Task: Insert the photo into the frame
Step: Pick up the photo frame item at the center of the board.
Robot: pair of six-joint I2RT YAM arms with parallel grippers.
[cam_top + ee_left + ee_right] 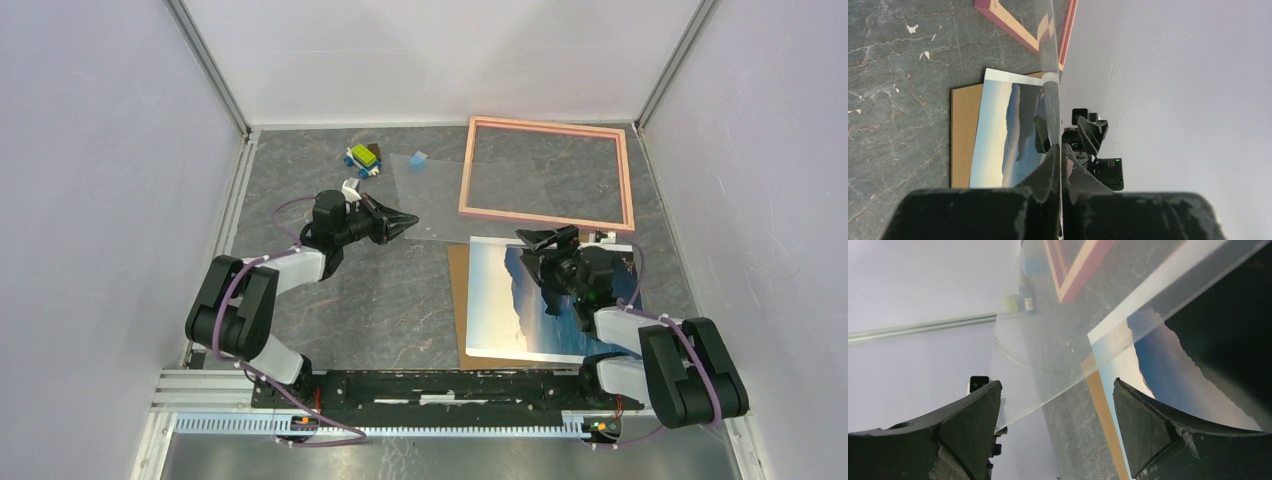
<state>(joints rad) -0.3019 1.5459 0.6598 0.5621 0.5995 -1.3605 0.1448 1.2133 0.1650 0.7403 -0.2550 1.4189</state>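
The photo [500, 300] lies flat on a brown board [458, 300], its far edge under the right gripper [548, 237], whose jaws stand wide and empty. The frame [545, 128] lies just beyond. The left gripper [412, 218] pinches a clear sheet [445, 195]. Grey marbled table [380, 300], white walls [100, 200].

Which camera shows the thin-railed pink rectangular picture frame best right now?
The top external view: the thin-railed pink rectangular picture frame lies whole there, all four rails visible. The left wrist view catches only one rail and two corners at its top edge; the right wrist view shows just a corner, seen through a clear sheet.
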